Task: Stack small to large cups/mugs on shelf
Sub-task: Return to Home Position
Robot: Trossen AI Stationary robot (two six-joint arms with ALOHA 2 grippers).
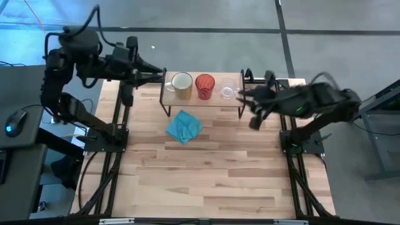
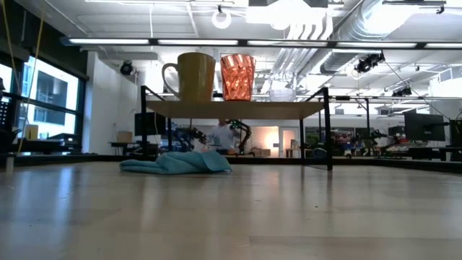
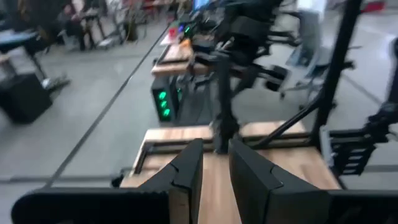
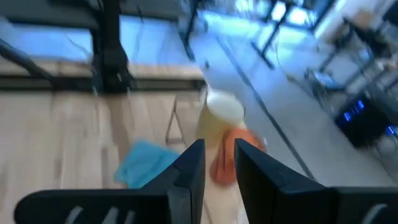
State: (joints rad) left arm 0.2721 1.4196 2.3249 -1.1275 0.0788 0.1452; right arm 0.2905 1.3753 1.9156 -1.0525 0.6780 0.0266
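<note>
The shelf (image 1: 201,101) (image 2: 238,109) stands on thin black legs at the table's far side. Three vessels stand upright in a row on it. From left to right they are the cream-yellow mug (image 1: 182,84) (image 2: 191,76), the red tumbler (image 1: 205,85) (image 2: 237,76) and the clear glass cup (image 1: 228,91) (image 2: 281,93). My right gripper (image 1: 241,95) (image 4: 219,168) hovers off the shelf's right end beside the glass cup, with its fingers nearly together and nothing between them. My left gripper (image 1: 161,75) (image 3: 216,171) waits off the shelf's left end, also shut and empty. Neither gripper shows in the low view.
A crumpled teal cloth (image 1: 184,127) (image 2: 179,163) lies on the tabletop just in front of the shelf. The wide wooden tabletop (image 1: 206,175) stretches toward the near edge. Black arm frames run along both table sides.
</note>
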